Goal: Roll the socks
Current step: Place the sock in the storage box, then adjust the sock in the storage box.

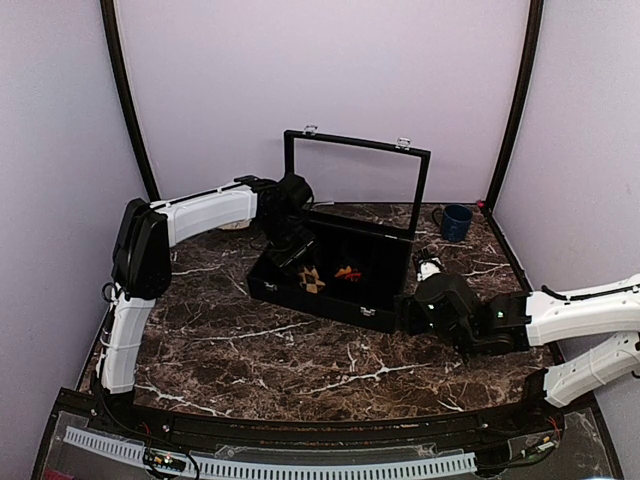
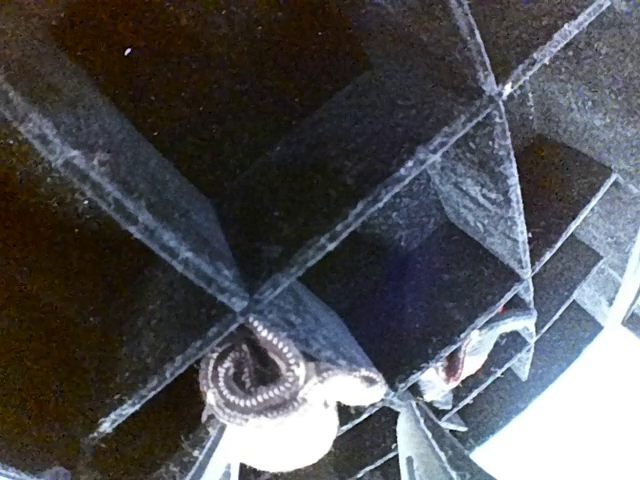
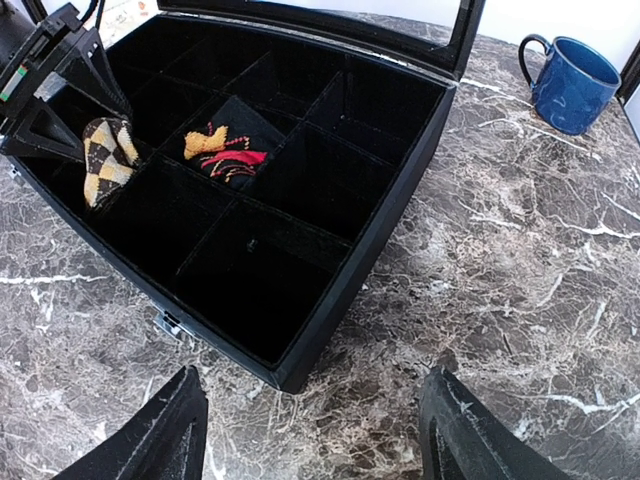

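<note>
Lying inside the black compartmented case (image 3: pixel 385 250), both socks are seen apart from each other, w/ a divider between them. The tan-brown and black sock (image 3: pixel 105 160) is bunched into a short, plump bundle at the case's left side, its argyle diamonds clearly shown in the right wrist view. In the left wrist view its end is seen curled into a coil w/ a dark-and-light ribbed edge, sat close to a crossing of dividers. Whether it sits wholly in one cell cannot be told. The red, orange and black sock (image 3: pixel 228 155) is crumpled flat and loose in the next cell to the right, approx. mid-case, w/ an orange tip sticking up and red streaks over black.

The left gripper (image 1: pixel 295 262) is held low over the case's left part, w/ the tan sock between its fingertips and poss. touching them. Its jaws are part open.

The right gripper (image 3: pixel 312 400) is held outside the case, near its front right corner, above the dark marble tabletop (image 3: pixel 520 300). Its fingers (image 3: pixel 165 435) are spread wide, w/ nothing between them.

The glass lid (image 1: pixel 355 185) is stood open at the back. A blue mug (image 3: pixel 572 85) is stood upright on the marble, to the right of the case and well apart from both socks.
</note>
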Motion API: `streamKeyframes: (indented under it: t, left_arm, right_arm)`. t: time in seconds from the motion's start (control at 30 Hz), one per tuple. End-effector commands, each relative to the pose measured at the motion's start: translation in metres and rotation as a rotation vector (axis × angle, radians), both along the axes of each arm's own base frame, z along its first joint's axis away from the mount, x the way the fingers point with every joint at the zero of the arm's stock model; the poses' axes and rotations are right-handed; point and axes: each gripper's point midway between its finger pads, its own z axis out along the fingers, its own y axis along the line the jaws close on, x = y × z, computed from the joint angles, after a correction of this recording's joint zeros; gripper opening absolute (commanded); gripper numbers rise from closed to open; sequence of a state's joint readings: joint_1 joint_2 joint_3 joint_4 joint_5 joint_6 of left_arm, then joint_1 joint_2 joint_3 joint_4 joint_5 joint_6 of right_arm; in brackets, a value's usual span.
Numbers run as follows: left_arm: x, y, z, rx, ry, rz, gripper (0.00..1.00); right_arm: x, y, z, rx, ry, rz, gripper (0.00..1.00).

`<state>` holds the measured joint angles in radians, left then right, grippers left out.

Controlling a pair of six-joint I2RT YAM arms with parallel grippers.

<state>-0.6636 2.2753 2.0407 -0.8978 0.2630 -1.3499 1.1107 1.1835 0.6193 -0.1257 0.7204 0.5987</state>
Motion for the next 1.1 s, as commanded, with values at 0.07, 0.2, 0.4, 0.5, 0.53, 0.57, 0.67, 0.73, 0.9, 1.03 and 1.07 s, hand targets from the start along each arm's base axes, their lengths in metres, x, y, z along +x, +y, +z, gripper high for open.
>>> streamKeyframes:
  t: [0.07, 0.2, 0.4, 0.5, 0.53, 0.57, 0.67, 0.73, 0.9, 1.03, 1.07]
  left_arm:
    - [-0.012, 0.015, 0.012, 0.045, 0.002, -0.024, 0.57]
    - [-0.018, 0.017, 0.019, 0.041, -0.010, -0.033, 0.57]
    - [-0.009, 0.012, 0.040, 0.036, -0.089, -0.057, 0.56]
    - [-0.008, 0.011, 0.046, 0.038, -0.112, -0.073, 0.56]
    - [-0.008, 0.010, 0.047, 0.041, -0.116, -0.082, 0.56]
    - [-0.009, 0.010, 0.048, 0.046, -0.118, -0.089, 0.55]
    - [-0.011, 0.011, 0.051, 0.059, -0.126, -0.104, 0.54]
    - [-0.009, 0.009, 0.058, 0.067, -0.157, -0.117, 0.51]
    - [0.004, -0.001, 0.070, 0.044, -0.254, -0.148, 0.31]
    - [0.010, -0.012, 0.068, 0.023, -0.303, -0.199, 0.13]
    - [0.011, -0.014, 0.065, 0.024, -0.303, -0.211, 0.07]
  right_arm:
    - [0.007, 0.013, 0.017, 0.039, -0.037, 0.015, 0.69]
    - [0.008, 0.017, 0.019, 0.033, -0.042, 0.024, 0.69]
    - [0.010, 0.021, 0.020, 0.024, -0.046, 0.032, 0.69]
    - [0.011, 0.023, 0.021, 0.021, -0.047, 0.035, 0.69]
    - [0.012, 0.023, 0.021, 0.017, -0.048, 0.035, 0.69]
    - [0.012, 0.023, 0.021, 0.016, -0.048, 0.035, 0.69]
    - [0.012, 0.024, 0.021, 0.012, -0.050, 0.038, 0.69]
    - [0.013, 0.025, 0.022, 0.010, -0.053, 0.040, 0.69]
    - [0.015, 0.028, 0.024, 0.006, -0.057, 0.043, 0.69]
    - [0.015, 0.029, 0.025, 0.006, -0.060, 0.043, 0.69]
    - [0.015, 0.029, 0.025, 0.005, -0.060, 0.042, 0.69]
